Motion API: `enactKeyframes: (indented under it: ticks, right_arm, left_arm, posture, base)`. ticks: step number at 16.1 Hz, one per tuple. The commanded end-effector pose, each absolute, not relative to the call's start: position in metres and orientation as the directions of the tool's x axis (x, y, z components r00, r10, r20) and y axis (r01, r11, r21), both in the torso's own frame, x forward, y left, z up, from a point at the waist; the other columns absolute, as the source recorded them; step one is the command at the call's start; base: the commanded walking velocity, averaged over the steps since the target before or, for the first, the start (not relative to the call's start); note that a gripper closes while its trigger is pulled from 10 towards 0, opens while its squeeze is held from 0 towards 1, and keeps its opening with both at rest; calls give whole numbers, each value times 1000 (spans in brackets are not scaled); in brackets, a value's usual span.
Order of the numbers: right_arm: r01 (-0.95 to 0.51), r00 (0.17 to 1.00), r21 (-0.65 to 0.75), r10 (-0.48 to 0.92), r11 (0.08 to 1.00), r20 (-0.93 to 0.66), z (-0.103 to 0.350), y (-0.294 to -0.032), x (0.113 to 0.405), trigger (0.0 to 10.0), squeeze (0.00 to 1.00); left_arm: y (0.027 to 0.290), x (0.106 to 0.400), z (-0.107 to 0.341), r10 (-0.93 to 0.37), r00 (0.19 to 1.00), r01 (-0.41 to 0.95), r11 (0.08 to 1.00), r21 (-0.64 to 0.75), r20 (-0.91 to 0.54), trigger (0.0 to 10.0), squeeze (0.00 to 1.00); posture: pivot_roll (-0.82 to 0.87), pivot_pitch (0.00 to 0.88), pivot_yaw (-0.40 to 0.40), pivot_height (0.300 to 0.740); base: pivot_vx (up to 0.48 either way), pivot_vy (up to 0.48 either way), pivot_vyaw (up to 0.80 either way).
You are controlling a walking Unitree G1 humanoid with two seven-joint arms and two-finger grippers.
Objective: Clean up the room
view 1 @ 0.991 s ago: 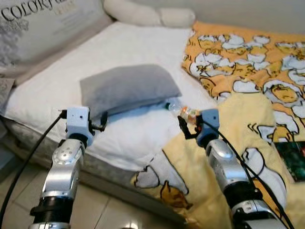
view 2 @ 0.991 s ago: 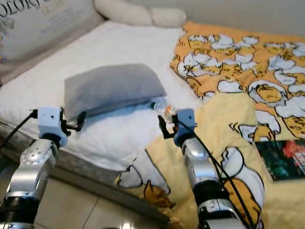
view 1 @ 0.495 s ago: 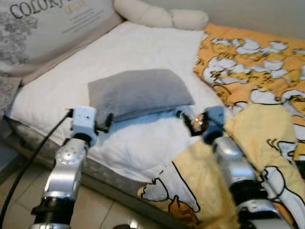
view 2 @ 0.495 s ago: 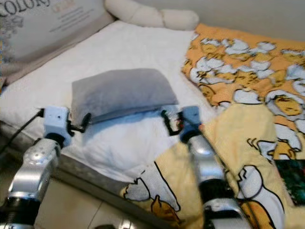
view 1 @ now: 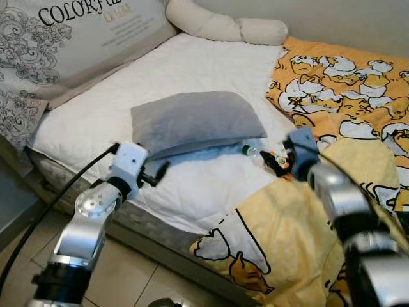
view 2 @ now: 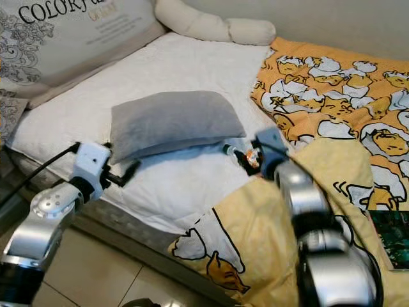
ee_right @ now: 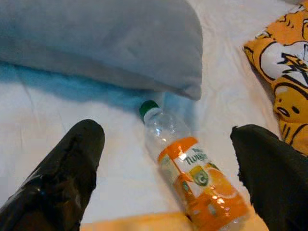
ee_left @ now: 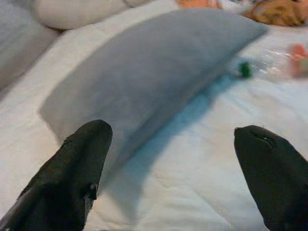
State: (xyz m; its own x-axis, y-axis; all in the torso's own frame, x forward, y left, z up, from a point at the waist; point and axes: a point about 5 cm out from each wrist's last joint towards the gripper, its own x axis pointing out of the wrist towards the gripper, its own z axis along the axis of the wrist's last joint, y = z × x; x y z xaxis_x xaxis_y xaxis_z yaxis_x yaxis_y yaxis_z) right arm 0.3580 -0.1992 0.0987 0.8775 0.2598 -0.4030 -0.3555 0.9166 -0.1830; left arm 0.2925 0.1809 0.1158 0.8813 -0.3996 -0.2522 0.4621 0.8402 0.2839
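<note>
A clear plastic bottle [view 1: 259,152] with a green cap and orange label lies on the white mattress [view 1: 192,64], just beside the front edge of a grey pillow [view 1: 195,121]. My right gripper [view 1: 273,160] is right at the bottle's label end. In the right wrist view that gripper [ee_right: 169,130] is open, and the bottle [ee_right: 192,178] lies between its fingers [ee_right: 62,183], apart from both. My left gripper [view 1: 156,173] hovers open at the pillow's near left corner. In the left wrist view the grey pillow [ee_left: 154,62] lies just past the open left gripper [ee_left: 173,130].
A pale yellow duck-print blanket [view 1: 281,230] covers the bed's near right corner, under my right arm. An orange duck-print cover [view 1: 345,89] lies beyond it. A large lettered cushion [view 1: 70,38] and a white bolster [view 1: 223,25] line the back. Tiled floor [view 1: 128,281] runs along the bed edge.
The whole view has shifted as the camera moved. My right arm has stretched further forward, so its gripper now sits around the bottle. The left gripper stays at the pillow's corner.
</note>
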Motion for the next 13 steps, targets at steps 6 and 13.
enactKeyframes:
  ticks: [6,13]
  right_arm:
    - [-344,784,-265,120,901,-609,86,-213,362,10000,0]
    - [-252,812,-420,-46,872,-582,86,-234,360,10000,0]
  left_arm:
    - [177,278,122,-637,624,775,578,255,-451,10000,0]
    - [181,264,138,-683,539,837,499,225,-492,10000,0]
  posture:
    - [73,0,80,740]
    - [139,63,102,740]
  base:
    - [0,0,0]
    - [0,0,0]
